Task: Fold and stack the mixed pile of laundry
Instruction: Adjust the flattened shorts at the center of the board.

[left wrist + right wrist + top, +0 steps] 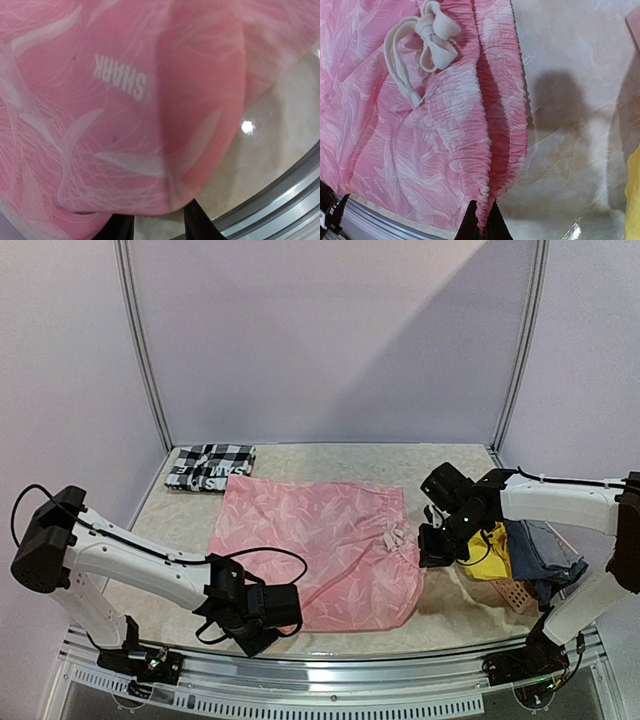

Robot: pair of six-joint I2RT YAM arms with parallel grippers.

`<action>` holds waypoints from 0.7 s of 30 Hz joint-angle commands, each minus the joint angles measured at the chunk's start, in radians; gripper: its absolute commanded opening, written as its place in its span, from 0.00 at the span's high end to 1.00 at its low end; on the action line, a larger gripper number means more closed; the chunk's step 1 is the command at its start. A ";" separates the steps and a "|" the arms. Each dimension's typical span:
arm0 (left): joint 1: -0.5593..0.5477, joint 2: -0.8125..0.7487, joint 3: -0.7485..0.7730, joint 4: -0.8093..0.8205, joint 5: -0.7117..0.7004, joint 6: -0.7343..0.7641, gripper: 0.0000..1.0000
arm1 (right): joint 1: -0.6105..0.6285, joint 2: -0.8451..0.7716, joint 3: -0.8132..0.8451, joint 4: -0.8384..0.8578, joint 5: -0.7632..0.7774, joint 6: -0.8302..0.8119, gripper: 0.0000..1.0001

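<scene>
A pink garment (320, 540) printed with white feathery lines lies spread flat mid-table. My left gripper (292, 610) is at its near left edge. In the left wrist view the pink cloth (125, 100) drapes over the two dark fingertips (200, 222), which stand apart with bare table between them. My right gripper (432, 548) is shut on the gathered waistband (485, 200) at the garment's right edge, near the white drawstring bow (432, 42). A folded black-and-white checked shirt (210, 468) rests at the back left. Yellow cloth (492, 552) and blue-grey cloth (545, 550) lie heaped at the right.
A salmon perforated basket (515, 592) sits under the right-hand heap, to the front right of my right wrist. The metal front rail (350, 665) runs just below the pink garment's near edge and shows in the left wrist view as a metal rail (280, 200). Enclosure posts stand at both back corners.
</scene>
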 commanded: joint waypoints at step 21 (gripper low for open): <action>-0.011 -0.273 0.035 -0.276 0.086 -0.058 1.00 | -0.030 -0.058 0.113 -0.256 0.092 0.032 1.00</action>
